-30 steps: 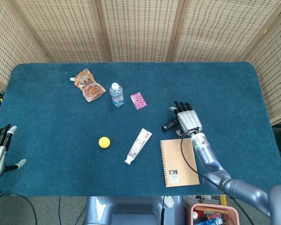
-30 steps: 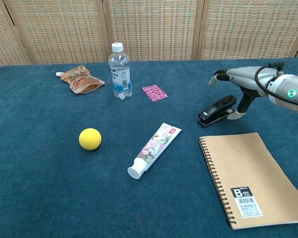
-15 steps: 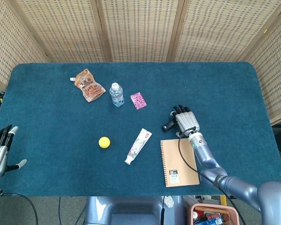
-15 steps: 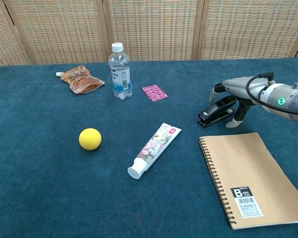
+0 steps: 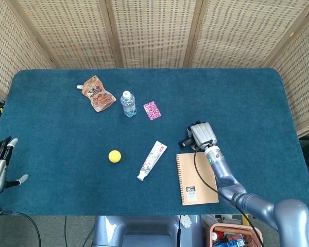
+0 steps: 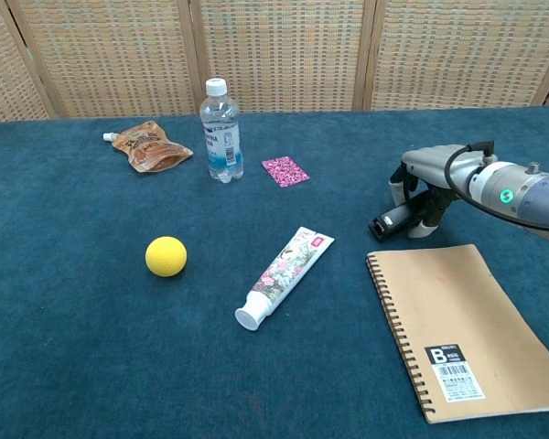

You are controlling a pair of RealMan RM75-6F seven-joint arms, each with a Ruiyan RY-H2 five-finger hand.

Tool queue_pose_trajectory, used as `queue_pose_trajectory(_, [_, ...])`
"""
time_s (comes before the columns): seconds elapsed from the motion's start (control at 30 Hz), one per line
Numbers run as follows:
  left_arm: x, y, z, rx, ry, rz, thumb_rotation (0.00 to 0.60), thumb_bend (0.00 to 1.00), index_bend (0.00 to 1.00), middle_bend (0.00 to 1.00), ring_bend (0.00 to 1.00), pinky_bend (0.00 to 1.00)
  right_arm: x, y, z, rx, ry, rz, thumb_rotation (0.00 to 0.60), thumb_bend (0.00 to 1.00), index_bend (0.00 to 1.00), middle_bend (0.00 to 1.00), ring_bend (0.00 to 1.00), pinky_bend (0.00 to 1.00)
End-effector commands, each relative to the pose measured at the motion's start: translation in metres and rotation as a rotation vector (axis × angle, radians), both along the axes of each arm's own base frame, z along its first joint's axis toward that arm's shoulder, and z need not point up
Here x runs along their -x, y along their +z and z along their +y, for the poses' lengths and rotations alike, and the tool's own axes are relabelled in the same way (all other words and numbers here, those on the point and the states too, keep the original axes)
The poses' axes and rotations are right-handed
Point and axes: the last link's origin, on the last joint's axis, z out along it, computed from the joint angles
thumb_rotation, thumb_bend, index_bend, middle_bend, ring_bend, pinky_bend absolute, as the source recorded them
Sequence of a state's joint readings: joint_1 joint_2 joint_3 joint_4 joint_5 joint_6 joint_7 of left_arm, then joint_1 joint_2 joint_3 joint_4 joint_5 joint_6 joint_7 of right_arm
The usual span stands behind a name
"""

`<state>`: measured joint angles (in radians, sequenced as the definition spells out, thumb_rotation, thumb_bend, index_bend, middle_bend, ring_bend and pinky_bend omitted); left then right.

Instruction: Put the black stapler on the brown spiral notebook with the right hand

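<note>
Just beyond the far edge of the brown spiral notebook [image 6: 467,329], your right hand [image 6: 425,187] is curled down over the black stapler [image 6: 391,220], its fingers wrapped around the body so that only the stapler's front end pokes out toward the middle of the table. The stapler sits on the blue tabletop [image 5: 56,154], beside the notebook's spiral-bound corner but not on the cover. In the head view the right hand [image 5: 200,134] hides nearly all of the stapler [image 5: 185,143], and the notebook [image 5: 196,178] lies flat near the table's front edge with its label toward you.

Your left hand [image 5: 0,164] hangs at the table's left front corner, fingers apart and holding nothing.

Left of the notebook, a toothpaste tube [image 6: 282,275] lies at a slant, and a yellow ball [image 6: 166,255] rests further left. Toward the back stand a clear water bottle [image 6: 220,133], upright, with a brown snack pouch [image 6: 146,147] on one side and a small pink patterned card [image 6: 285,170] on the other.
</note>
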<state>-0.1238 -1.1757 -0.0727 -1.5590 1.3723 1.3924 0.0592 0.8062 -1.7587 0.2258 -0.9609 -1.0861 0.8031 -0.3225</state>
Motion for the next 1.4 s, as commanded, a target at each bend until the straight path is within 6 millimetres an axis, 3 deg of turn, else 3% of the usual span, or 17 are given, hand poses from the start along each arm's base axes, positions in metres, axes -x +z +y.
queue_pose_trajectory(0.03, [0.000,0.000,0.000,0.000,-0.002,-0.001,0.600,0.16,0.00,0.00,0.00,0.00,-0.001,0.000,0.001,0.008,0.010,-0.006,0.600,0.17,0.65,0.54,0.38,0.51])
queue_pose_trajectory(0.23, [-0.002,-0.001,-0.001,0.003,-0.008,-0.005,0.600,0.16,0.00,0.00,0.00,0.00,-0.005,0.005,0.002,0.029,0.034,-0.025,0.600,0.17,0.73,0.63,0.47,0.61])
queue_pose_trajectory(0.5, [-0.004,0.001,-0.002,-0.003,-0.017,-0.014,0.600,0.16,0.00,0.00,0.00,0.00,-0.005,0.011,0.008,0.029,0.052,-0.017,0.600,0.17,0.74,0.64,0.48,0.62])
queue_pose_trajectory(0.73, [-0.005,0.002,-0.003,-0.003,-0.025,-0.021,0.600,0.16,0.00,0.00,0.00,0.00,-0.014,0.028,0.016,0.043,0.067,0.007,0.600,0.17,0.74,0.64,0.48,0.62])
queue_pose_trajectory(1.07, [-0.011,0.004,-0.008,0.003,-0.055,-0.039,0.600,0.16,0.00,0.00,0.00,0.00,-0.017,0.054,0.052,0.045,0.036,0.078,0.600,0.17,0.74,0.64,0.48,0.62])
queue_pose_trajectory(1.4, [-0.020,0.001,-0.013,0.021,-0.092,-0.055,0.600,0.16,0.00,0.00,0.00,0.00,-0.016,0.049,0.102,-0.031,0.134,0.170,0.600,0.17,0.74,0.64,0.48,0.62])
